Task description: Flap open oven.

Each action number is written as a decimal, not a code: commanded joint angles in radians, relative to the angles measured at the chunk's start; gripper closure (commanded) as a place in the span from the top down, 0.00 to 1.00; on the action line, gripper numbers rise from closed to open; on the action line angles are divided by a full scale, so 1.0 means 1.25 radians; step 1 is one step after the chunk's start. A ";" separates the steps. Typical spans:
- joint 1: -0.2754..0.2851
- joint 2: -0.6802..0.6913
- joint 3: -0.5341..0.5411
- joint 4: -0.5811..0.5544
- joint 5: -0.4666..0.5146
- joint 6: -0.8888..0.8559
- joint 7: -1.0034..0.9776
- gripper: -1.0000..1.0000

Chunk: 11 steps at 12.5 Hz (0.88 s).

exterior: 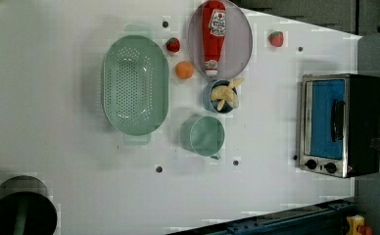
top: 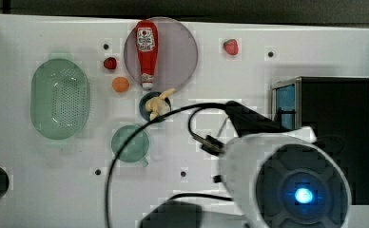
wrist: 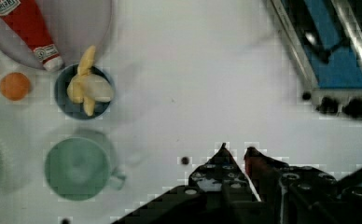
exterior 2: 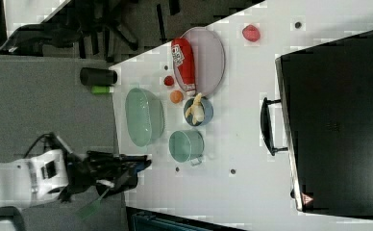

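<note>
Oven [exterior: 342, 125], boxy and surely heavy, stands at the left view's right on the white table [exterior: 56, 147], its door shut. I judge the body will stay put while the stiff glass door hinges; the black bar handle [exterior: 337, 120] is the place to hook or grip, though smooth and possibly slippery.

Across the left view, left to right: one green colander [exterior: 135, 84], one strawberry, one orange [exterior: 184, 70], one green cup [exterior: 206, 135], one bowl of banana [exterior: 221, 96], one plate [exterior: 237, 44] bearing one ketchup bottle [exterior: 213, 32], then a second strawberry.

The tool [wrist: 235, 150] hangs over bare table, tips nearly together, clamping nothing.
</note>
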 commanded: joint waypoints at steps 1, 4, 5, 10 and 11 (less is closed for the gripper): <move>-0.029 -0.013 -0.065 -0.067 -0.027 0.070 -0.224 0.17; -0.032 0.009 -0.123 -0.113 -0.032 0.179 -0.247 0.17; -0.033 0.023 -0.139 -0.123 -0.032 0.212 -0.273 0.17; -0.036 0.134 -0.212 -0.128 -0.032 0.351 -0.471 0.17; -0.036 0.159 -0.224 -0.128 -0.032 0.377 -0.484 0.17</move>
